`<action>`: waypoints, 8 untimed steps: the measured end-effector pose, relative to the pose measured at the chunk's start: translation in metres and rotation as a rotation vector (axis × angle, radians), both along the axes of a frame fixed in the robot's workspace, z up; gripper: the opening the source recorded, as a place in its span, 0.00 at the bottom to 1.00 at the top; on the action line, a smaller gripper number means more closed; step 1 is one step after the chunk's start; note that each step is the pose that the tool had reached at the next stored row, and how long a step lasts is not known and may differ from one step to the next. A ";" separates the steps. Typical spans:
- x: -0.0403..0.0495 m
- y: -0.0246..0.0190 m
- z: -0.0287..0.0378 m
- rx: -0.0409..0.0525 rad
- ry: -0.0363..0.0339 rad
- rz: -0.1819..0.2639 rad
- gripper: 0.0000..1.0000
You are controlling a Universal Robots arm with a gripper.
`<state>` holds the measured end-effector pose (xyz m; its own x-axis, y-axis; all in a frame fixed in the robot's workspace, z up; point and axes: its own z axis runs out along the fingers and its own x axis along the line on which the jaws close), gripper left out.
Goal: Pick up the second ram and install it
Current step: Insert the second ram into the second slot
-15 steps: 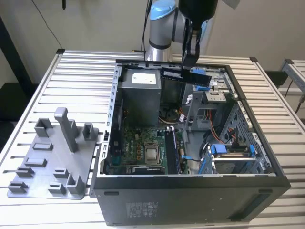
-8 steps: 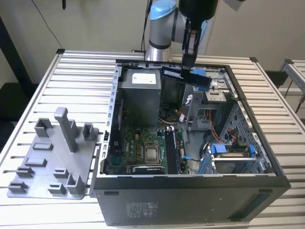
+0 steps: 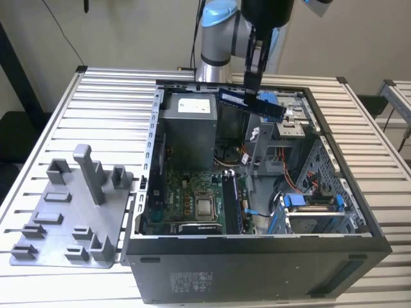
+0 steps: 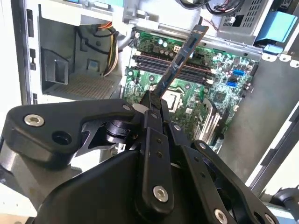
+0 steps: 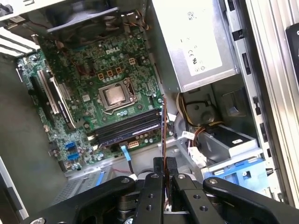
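Exterior view, nearest first: open black computer case (image 3: 257,269) lies on the slatted metal surface (image 3: 109,102). Grey plastic tray (image 3: 70,218) with upright posts sits at 9 o'clock of the case, just beside its wall. Inside the case the green motherboard (image 3: 186,199) lies flat, with the CPU socket (image 3: 205,206) on it. The long black slots (image 3: 232,202) are just at 3 o'clock of the socket. Blue drive bay (image 3: 308,202) is at 3 o'clock of the slots. Grey power supply (image 3: 188,128) stands at 12 o'clock of the board.

Farther back, the second ram (image 3: 252,104) hangs in the air over the case at 12 o'clock of the slots, apart from the board and not seated. It is tilted, its 3 o'clock end lower. The pincer (image 3: 252,90) is clenched on its upper edge. The arm (image 3: 221,25) rises at 12 o'clock behind it.

In the second wrist view the pincer (image 4: 156,100) grips the second ram (image 4: 180,58), which juts out over the motherboard (image 4: 219,93). In the first wrist view the second ram (image 5: 163,130) shows edge-on as a thin line out of the pincer (image 5: 165,163). The long black slots (image 5: 131,128), CPU socket (image 5: 115,95) and power supply (image 5: 191,42) lie beyond it.
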<state>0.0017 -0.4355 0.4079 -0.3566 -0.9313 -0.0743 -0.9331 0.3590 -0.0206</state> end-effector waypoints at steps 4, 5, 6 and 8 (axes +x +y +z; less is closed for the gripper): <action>0.0000 0.0000 0.0000 0.0000 -0.0001 -0.010 0.14; 0.0000 0.0000 0.0000 0.0000 0.0000 -0.011 0.14; 0.0000 0.0000 0.0000 0.0000 -0.0001 -0.011 0.14; 0.0000 0.0000 0.0000 -0.0001 0.0000 -0.011 0.14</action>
<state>0.0017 -0.4355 0.4079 -0.3671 -0.9272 -0.0743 -0.9290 0.3694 -0.0207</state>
